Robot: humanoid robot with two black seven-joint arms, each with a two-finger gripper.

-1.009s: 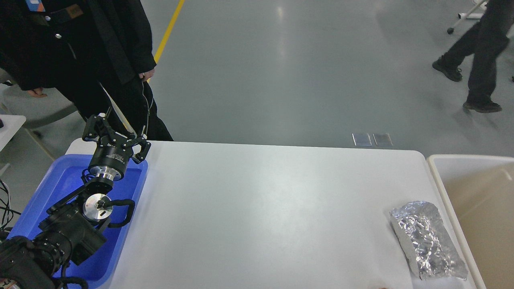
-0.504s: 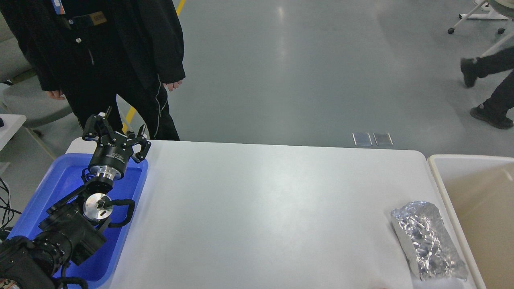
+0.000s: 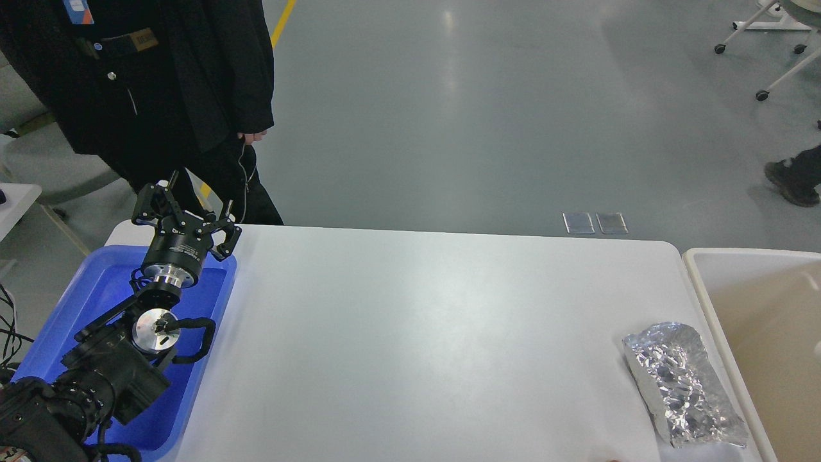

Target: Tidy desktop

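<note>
The white desktop (image 3: 410, 333) fills the middle of the head view. A crumpled silver foil packet (image 3: 683, 384) lies on it near the right front edge. My left gripper (image 3: 186, 212) is open and empty, raised over the far end of the blue tray (image 3: 83, 289) at the left. It is far from the foil. My right arm and gripper are out of view.
A white-rimmed beige bin (image 3: 757, 321) stands just right of the desktop. A person in black (image 3: 160, 96) stands close behind the table's far left corner. Another person's foot (image 3: 792, 183) shows at the far right on the grey floor.
My left arm has not moved. The person behind the tray has shifted about. The walker at the far right has moved further out of view.
</note>
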